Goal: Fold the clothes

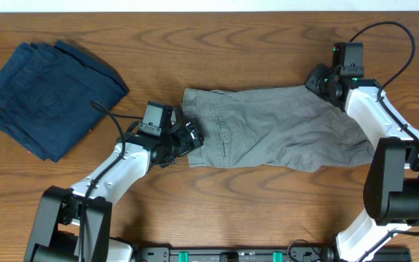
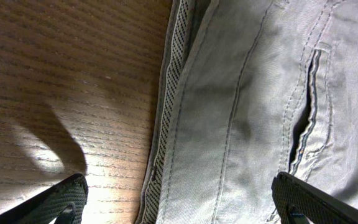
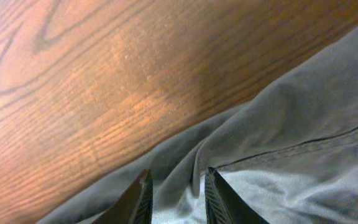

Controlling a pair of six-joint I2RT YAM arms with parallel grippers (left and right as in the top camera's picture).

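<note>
The grey trousers (image 1: 282,127) lie flat across the middle of the table, waistband to the left and legs to the right. My left gripper (image 1: 191,138) is open wide at the waistband end. In the left wrist view its fingers (image 2: 179,202) straddle the waistband edge of the trousers (image 2: 247,93), one over bare wood, one over a pocket slit. My right gripper (image 1: 317,81) is at the back edge of the trousers, short of the right corner. In the right wrist view its fingers (image 3: 176,186) are close together but opening, over a raised fold of the grey fabric (image 3: 316,124).
A dark navy-blue folded garment (image 1: 49,94) lies at the far left of the wooden table (image 1: 217,44). Bare wood shows behind and in front of the trousers. The arm bases stand at the front edge.
</note>
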